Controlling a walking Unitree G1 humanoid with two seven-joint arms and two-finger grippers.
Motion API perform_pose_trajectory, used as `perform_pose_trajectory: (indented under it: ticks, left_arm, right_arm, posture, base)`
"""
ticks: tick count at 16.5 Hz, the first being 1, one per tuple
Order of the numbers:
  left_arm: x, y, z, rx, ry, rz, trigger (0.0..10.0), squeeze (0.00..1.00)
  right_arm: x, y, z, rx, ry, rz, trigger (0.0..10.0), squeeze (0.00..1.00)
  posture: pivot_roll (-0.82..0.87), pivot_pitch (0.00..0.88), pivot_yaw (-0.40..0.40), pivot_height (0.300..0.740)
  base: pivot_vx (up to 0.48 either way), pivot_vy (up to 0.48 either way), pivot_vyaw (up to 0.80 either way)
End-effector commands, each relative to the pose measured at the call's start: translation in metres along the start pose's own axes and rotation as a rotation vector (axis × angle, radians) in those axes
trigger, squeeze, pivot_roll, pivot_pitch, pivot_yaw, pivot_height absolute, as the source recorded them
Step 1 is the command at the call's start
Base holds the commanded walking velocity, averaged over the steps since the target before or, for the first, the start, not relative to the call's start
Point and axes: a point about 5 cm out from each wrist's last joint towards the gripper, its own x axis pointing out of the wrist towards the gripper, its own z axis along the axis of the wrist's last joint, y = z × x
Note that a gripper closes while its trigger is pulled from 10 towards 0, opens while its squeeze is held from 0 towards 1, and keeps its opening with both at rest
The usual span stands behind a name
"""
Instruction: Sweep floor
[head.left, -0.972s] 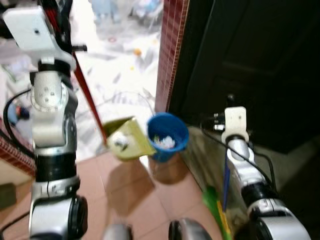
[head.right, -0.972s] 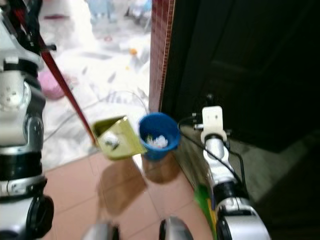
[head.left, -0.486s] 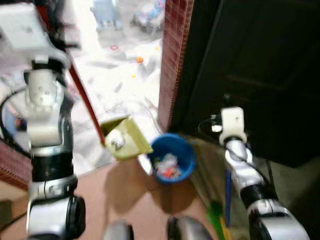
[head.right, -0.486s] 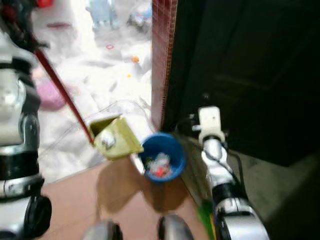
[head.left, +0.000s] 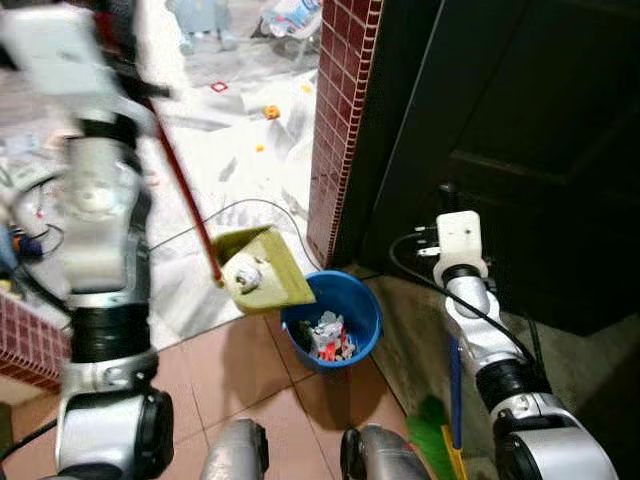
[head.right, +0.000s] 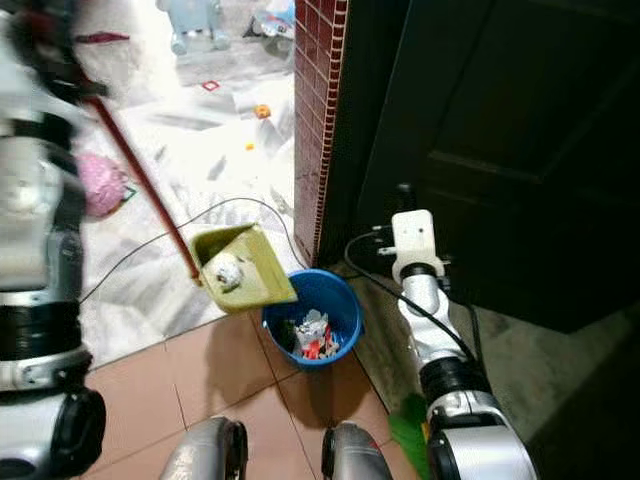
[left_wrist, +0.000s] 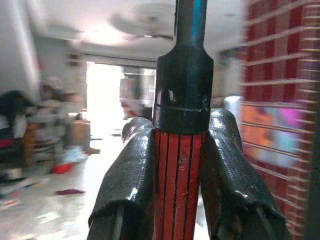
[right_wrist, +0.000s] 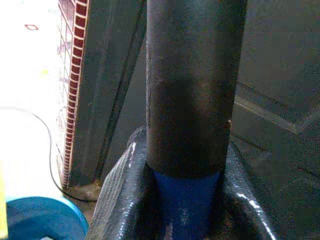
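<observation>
Terracotta tile floor (head.left: 230, 370) up front, and sitting right on it — a blue bucket (head.left: 335, 318) with scraps of litter inside, just beside the foot of the red brick pillar (head.left: 338, 120). Past the tiles the floor goes pale, bare marble, and a thin black cable (head.left: 245, 205) loops across it toward the pillar. Small bits dot that marble — an orange piece (head.left: 270, 111), and a pink object (head.right: 100, 185) off to the left.

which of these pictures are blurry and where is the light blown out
Both eye views: the left arm is motion-blurred, while the bucket and dustpan stay sharp; the sunlit floor is overexposed. Left wrist view: soft background, glaring doorway.
</observation>
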Motion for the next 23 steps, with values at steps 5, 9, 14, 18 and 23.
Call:
perform_pose_trajectory:
  ticks: [5,9,14,18,23]
  left_arm:
    - [-0.015,-0.051,0.013,-0.052,-0.073,-0.348,10.0,0.0]
    - [-0.047,-0.113,0.011,0.073,-0.113,-0.822,10.0,0.0]
    - [-0.067,-0.156,0.03,0.275,-0.335,-1.038,10.0,0.0]
    - [-0.067,-0.158,0.027,0.155,-0.245,-1.024,10.0,0.0]
    - [-0.074,-0.163,0.016,0.162,-0.118,-1.169,10.0,0.0]
  right_arm:
    - [0.004,-0.001,0.007,-0.015,-0.03,0.009,10.0,0.0]
    - [0.005,0.0,0.007,-0.018,-0.027,0.016,10.0,0.0]
    - [0.006,-0.001,0.007,-0.021,-0.028,0.01,10.0,0.0]
    - [0.007,-0.001,0.007,-0.024,-0.025,0.012,10.0,0.0]
    - [0.008,0.002,0.007,-0.028,-0.023,0.017,10.0,0.0]
  posture:
    - [0.0,0.09,-0.042,0.74]
    - [0.01,0.095,-0.048,0.74]
    - [0.0,0.097,-0.047,0.74]
    - [0.0,0.097,-0.049,0.74]
    - [0.0,0.094,-0.048,0.74]
  base:
    - [0.0,0.0,0.0]
    - [0.0,0.0,0.0]
    - [0.0,0.0,0.0]
    - [0.0,0.0,0.0]
    - [0.0,0.0,0.0]
